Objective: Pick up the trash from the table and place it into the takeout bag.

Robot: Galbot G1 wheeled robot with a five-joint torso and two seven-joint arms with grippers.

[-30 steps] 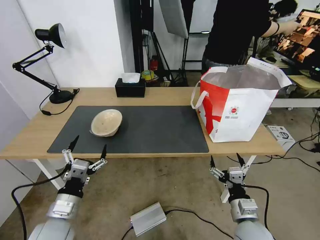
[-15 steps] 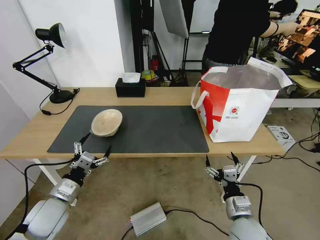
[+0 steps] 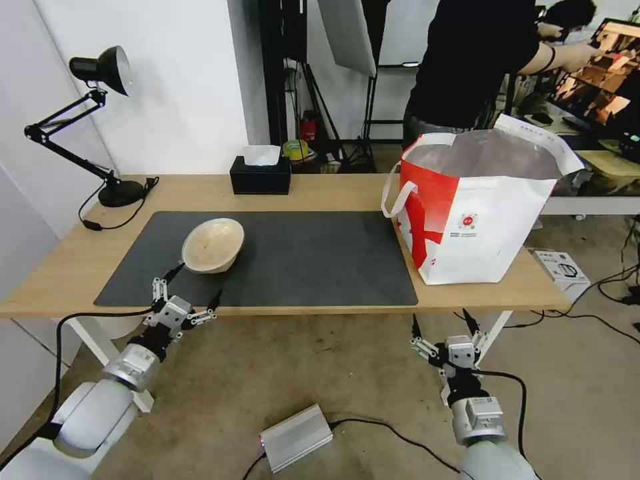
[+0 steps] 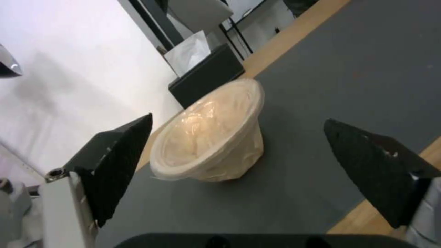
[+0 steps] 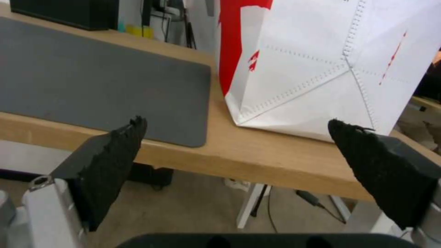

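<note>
On the dark mat, near the tabletop [image 3: 320,190] edge, sits the beige bowl [image 3: 213,245], just ahead of my wide-open left claw [image 3: 195,285]. It looks light and thin (probably crushable), so I'd pinch its rim gently.

takeout bag [image 3: 483,200] round red logo, small print beneath unreadable

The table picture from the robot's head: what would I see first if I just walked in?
Probably the big white-and-red bag, standing open at the right end of the table. Next, the beige bowl upright on the dark mat, with the left pincer open right in front of it at the mat's near edge. The right pincer waits open below the table edge, near the bag.
</note>
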